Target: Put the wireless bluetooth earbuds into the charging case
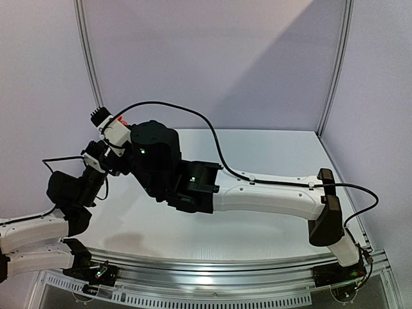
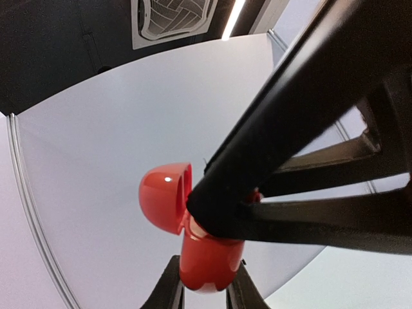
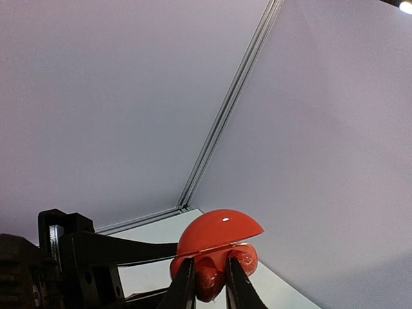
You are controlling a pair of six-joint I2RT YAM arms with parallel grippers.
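My left gripper (image 2: 206, 287) is shut on the body of a red charging case (image 2: 209, 261), holding it in the air with its lid (image 2: 164, 196) swung open. My right gripper (image 3: 210, 275) is shut on a red earbud (image 3: 210, 284) at the case mouth, under the open lid (image 3: 219, 232). A second red earbud (image 3: 248, 257) sits beside it in the case. In the left wrist view the right gripper's black fingers (image 2: 290, 161) cover the case opening. From above, only a speck of the red case (image 1: 121, 121) shows where both grippers meet, high at the left. No other earbuds are in view.
The white table (image 1: 270, 161) lies below both raised arms. Lilac walls with metal corner posts (image 1: 335, 71) close in the back and sides. The right arm's black cable (image 1: 212, 135) loops over the table.
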